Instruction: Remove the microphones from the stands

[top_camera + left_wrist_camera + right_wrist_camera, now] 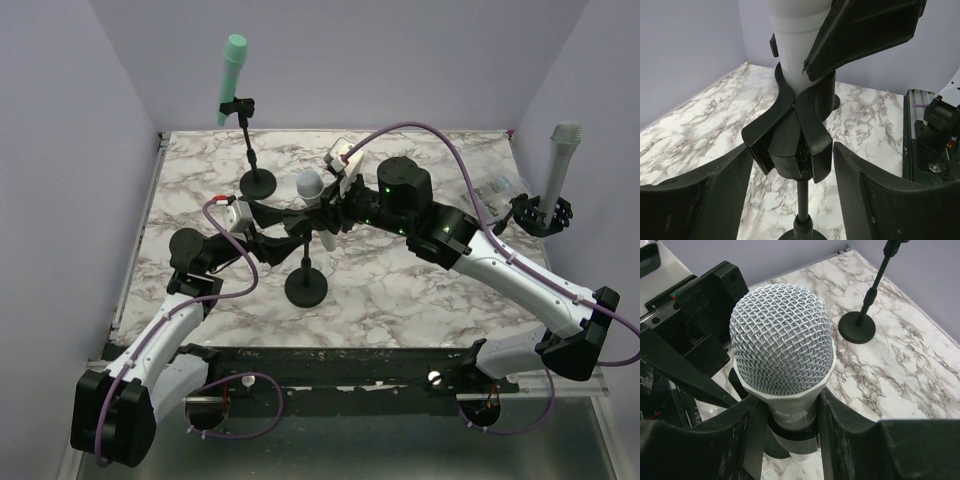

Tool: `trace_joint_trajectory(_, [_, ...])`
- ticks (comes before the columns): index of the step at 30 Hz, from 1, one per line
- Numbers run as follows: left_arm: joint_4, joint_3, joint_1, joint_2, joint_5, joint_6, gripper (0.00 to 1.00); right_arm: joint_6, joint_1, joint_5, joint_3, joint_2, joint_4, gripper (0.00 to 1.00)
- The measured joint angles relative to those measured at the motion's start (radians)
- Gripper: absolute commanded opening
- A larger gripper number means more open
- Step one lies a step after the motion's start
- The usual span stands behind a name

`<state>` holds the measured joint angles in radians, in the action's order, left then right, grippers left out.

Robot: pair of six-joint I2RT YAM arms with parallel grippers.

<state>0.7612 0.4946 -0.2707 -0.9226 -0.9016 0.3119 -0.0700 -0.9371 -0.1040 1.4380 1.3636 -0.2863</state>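
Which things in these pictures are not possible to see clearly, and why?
Left wrist view: the top edge cuts off the microphone head; the bottom edge cuts the stand base.
Right wrist view: the right gripper and the head hide the microphone body.
Top view: the clip, small and dark, blends into the right gripper.

- The left arm (pixel 165 335) reaches from the tabletop's near left corner toward its middle, elbow bent.
- The left gripper (pixel 792 155) has its jaws apart, its fingers touching nothing.
- The right arm (pixel 520 275) stretches in from the near right corner.
- The right gripper (pixel 787 407) clamps the microphone (pixel 782 335) from both sides.
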Motion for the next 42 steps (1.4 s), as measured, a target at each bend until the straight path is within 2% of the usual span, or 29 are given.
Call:
trace_joint_trajectory(2, [0.014,0.000,0.000,-0.012,0.000,0.011,0.31,0.000,0.000,-0.002,0.000,0.000,0.000,0.01])
trace_joint_trajectory(5, [0.037,0.001,0.001,-0.034,-0.005,0.040,0.06,0.006,0.001,-0.006,0.000,0.000,0.004,0.01])
trace_joint_trajectory(6, [0.039,0.001,0.000,-0.035,-0.005,0.042,0.02,0.008,0.001,-0.008,0.000,0.000,0.004,0.01])
trace_joint_trajectory(16, [-0.019,0.001,-0.004,-0.006,0.004,-0.011,0.00,0.016,0.000,-0.013,0.014,0.005,0.002,0.01])
trace_joint_trajectory(25, [-0.087,0.021,-0.009,0.002,0.030,-0.053,0.00,0.032,0.000,-0.010,0.139,-0.005,0.023,0.01])
trace_joint_trajectory(29, [-0.114,0.027,-0.011,0.005,0.044,-0.063,0.00,0.087,0.000,0.100,0.141,-0.056,0.031,0.01])
trace_joint_trajectory(32, [-0.171,0.030,-0.013,0.034,0.094,-0.064,0.09,0.122,-0.003,0.249,0.141,-0.110,0.028,0.01])
trace_joint_trajectory(35, [-0.240,0.030,-0.026,0.076,0.152,-0.067,0.39,0.144,-0.003,0.409,0.141,-0.179,0.005,0.01])
trace_joint_trajectory(39, [-0.307,0.014,-0.062,0.141,0.259,-0.065,0.62,0.161,-0.003,0.546,0.087,-0.287,-0.002,0.01])
trace_joint_trajectory(42, [-0.324,-0.006,-0.070,0.187,0.325,-0.032,0.70,0.171,-0.002,0.600,0.012,-0.349,-0.007,0.01])
